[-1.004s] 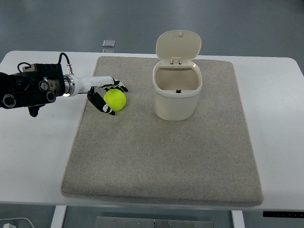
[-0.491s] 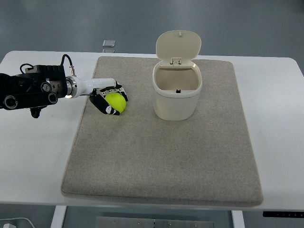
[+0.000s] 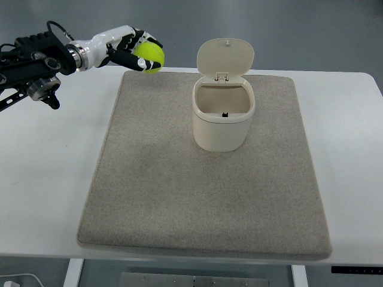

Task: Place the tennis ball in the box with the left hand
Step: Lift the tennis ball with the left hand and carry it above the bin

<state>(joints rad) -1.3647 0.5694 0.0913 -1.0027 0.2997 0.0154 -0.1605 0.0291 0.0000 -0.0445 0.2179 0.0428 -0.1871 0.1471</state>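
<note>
Top view. The left hand [image 3: 133,49] enters from the picture's left edge on a black arm with a white wrist section. Its fingers [image 3: 127,57] are curled around the tennis ball [image 3: 150,56], so the hand is clamped on the ball. The ball is yellow-green and sits at the outer end of the hand, partly covered by the black-and-white fingers. Hand and ball are raised clear of the surface and appear over the far left corner of the mat [image 3: 203,197], at the boundary between mat and white bench [image 3: 42,179].

The box [image 3: 222,118] is a cream-coloured bin standing upright on the far half of the mat, to the right of the ball and well apart from it. Its hinged lid [image 3: 225,57] is swung up and back, standing nearly upright behind the opening. The opening faces upward and the interior is visible; the inside looks cream-coloured, with a small dark mark at the near inner wall.

The mat is grey, rectangular, and covers most of the bench centre. Nothing lies on the mat between the ball and the box; the raised lid is the nearest part of the box to the ball at the same picture height.

A small pale rectangular object [image 3: 137,55] lies on the floor beyond the far edge of the bench, now hidden behind the hand and ball in the picture. What it is cannot be told.
</note>
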